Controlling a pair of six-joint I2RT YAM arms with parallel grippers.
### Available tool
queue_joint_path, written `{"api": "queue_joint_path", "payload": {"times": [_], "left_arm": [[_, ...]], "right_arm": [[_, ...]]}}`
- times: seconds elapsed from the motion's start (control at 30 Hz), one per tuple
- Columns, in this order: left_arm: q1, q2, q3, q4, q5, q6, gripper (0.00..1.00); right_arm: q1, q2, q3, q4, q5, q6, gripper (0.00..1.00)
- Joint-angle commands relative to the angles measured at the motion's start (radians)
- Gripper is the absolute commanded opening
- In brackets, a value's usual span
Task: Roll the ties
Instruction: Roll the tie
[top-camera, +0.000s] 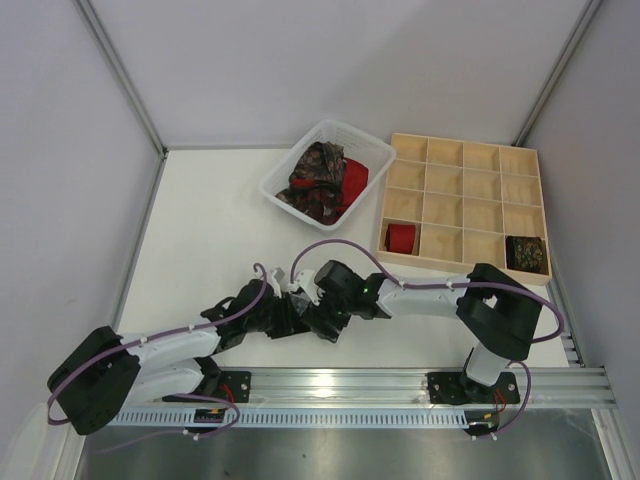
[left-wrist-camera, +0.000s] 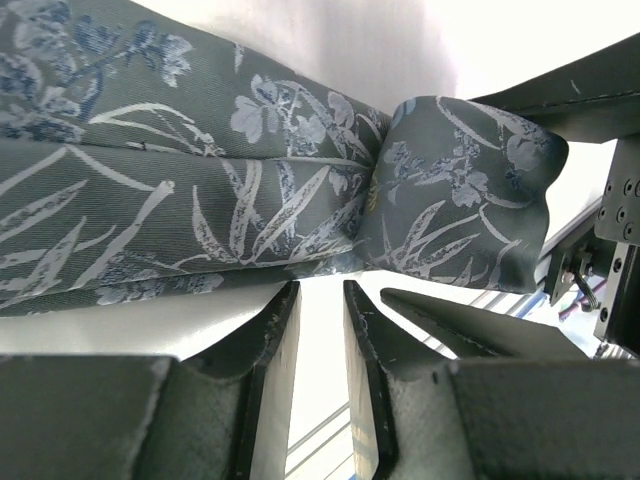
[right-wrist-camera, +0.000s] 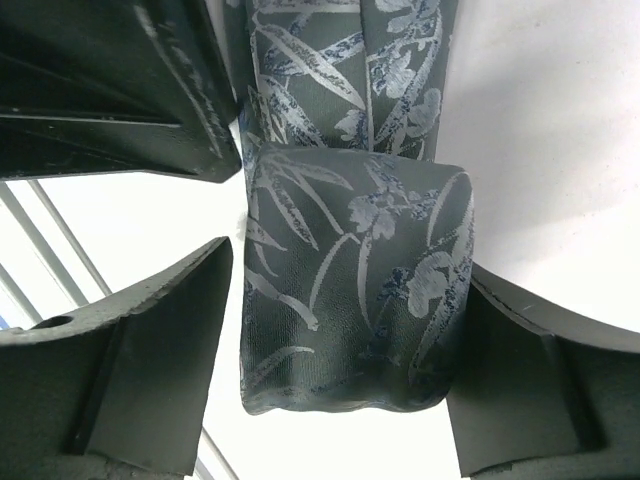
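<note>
Just in front of the two arm bases, the left hand (left-wrist-camera: 318, 290) and the right hand (right-wrist-camera: 340, 290) meet low over the white table (top-camera: 200, 240), tips almost touching. Between them lies a grey woven necktie with a pale leaf-and-flower pattern (left-wrist-camera: 180, 200). A short strip of it lies flat along the table, with the rest wound into a short fat roll (right-wrist-camera: 355, 300).

The right hand straddles that roll with its fingers spread wide. Light shows between one finger and the fabric, so the hand is released, not squeezing. It seems placed there to fence the roll in and stop it unwinding. The left hand sits beside the flat strip with its two fingers (left-wrist-camera: 265, 340) close together. Their tips reach the tie's edge, but I cannot tell whether they pinch any cloth. My guess is that this hand steadies the strip while the roll is readied for another turn.

Rolling of this tie looks well along.

Further back, a wooden grid tray (top-camera: 482, 187) holds a small red tie roll (top-camera: 401, 238) and a dark paisley tie roll (top-camera: 525, 252) in separate compartments of its nearest row. Beside it, a white plastic basket (top-camera: 362, 136) holds a loose dark paisley tie (top-camera: 318, 180) and a loose red tie (top-camera: 355, 178), presumably waiting their turn.
</note>
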Motion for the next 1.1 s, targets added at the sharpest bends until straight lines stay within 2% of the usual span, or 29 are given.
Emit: {"api": "queue_joint_path", "payload": {"times": [0.0, 0.1, 0.23, 0.37, 0.5, 0.63, 0.67, 0.77, 0.8, 0.83, 0.9, 0.97, 1.07], "left_arm": [[0.009, -0.008, -0.018, -0.067, -0.059, -0.006, 0.30], [0.009, 0.024, -0.015, -0.050, -0.043, -0.003, 0.29], [0.009, 0.033, -0.022, -0.027, -0.042, -0.011, 0.29], [0.009, 0.030, -0.024, -0.034, -0.051, -0.006, 0.29], [0.009, 0.030, -0.027, -0.032, -0.048, -0.009, 0.29], [0.009, 0.006, -0.029, -0.052, -0.049, -0.006, 0.29], [0.009, -0.004, -0.027, -0.060, -0.051, -0.006, 0.29], [0.009, -0.069, -0.022, -0.122, -0.060, -0.005, 0.29], [0.009, -0.092, -0.021, -0.144, -0.065, -0.005, 0.29], [0.009, -0.147, -0.012, -0.193, -0.078, -0.005, 0.29], [0.009, -0.207, 0.001, -0.246, -0.095, -0.002, 0.29], [0.011, -0.292, 0.031, -0.322, -0.126, 0.006, 0.30], [0.021, -0.335, 0.086, -0.371, -0.137, 0.027, 0.31]], "right_arm": [[0.006, -0.008, 0.000, -0.033, -0.006, 0.077, 0.81], [0.028, 0.008, 0.005, -0.037, 0.015, 0.121, 0.81], [0.094, 0.067, -0.004, -0.034, 0.133, 0.161, 0.79], [0.131, 0.100, -0.008, -0.031, 0.216, 0.204, 0.69], [0.133, 0.098, -0.034, -0.005, 0.270, 0.216, 0.49], [0.122, 0.089, -0.040, -0.013, 0.307, 0.207, 0.43], [0.122, 0.083, -0.040, -0.014, 0.308, 0.203, 0.44], [0.114, 0.038, -0.034, -0.025, 0.284, 0.192, 0.72], [0.113, 0.022, -0.035, -0.025, 0.276, 0.192, 0.91], [0.107, -0.027, -0.037, -0.025, 0.265, 0.196, 0.95], [0.092, -0.078, -0.035, -0.033, 0.235, 0.219, 1.00], [0.067, -0.161, -0.023, -0.059, 0.199, 0.261, 1.00], [0.039, -0.247, 0.003, -0.127, 0.185, 0.337, 1.00]]}}
